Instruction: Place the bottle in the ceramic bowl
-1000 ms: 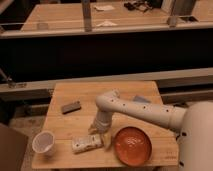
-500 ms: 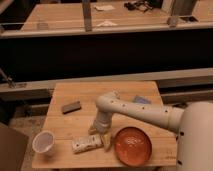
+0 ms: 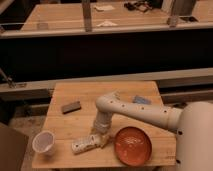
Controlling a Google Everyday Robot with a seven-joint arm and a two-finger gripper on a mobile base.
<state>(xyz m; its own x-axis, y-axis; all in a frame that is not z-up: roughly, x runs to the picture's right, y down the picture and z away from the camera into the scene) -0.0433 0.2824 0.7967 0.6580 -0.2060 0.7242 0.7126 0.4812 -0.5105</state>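
Nearest to me, along the front edge of the desk [image 3: 70,125], three things sit in a row. A white cup [image 3: 43,142] stands upright at the left corner. The bottle [image 3: 84,144] lies on its side on the wood just right of it, pale and pointing slightly up toward the right. The ceramic bowl [image 3: 133,145], orange-red and with nothing in it, rests further right. The bottle is outside the bowl, a short gap away from its left rim.

The pincer [image 3: 101,138] is down at the bottle's right end, between bottle and bowl, pressed close against the bottle or touching it. From my view I cannot tell how far the pincer is open, nor whether it has hold of the bottle. The white arm [image 3: 135,112] runs from it up and across to the right, where the robot's pale body [image 3: 197,137] fills the lower right corner.

Further back on the desk, a dark flat block [image 3: 71,106] lies to the left of the arm's elbow. A small blue item [image 3: 141,100] lies behind the arm, near the far edge.

Beyond the desk there is a dark gap, then a light rail [image 3: 100,31] with an upright post [image 3: 87,15]. Behind it is a long wooden surface with white paper [image 3: 106,23] on it.
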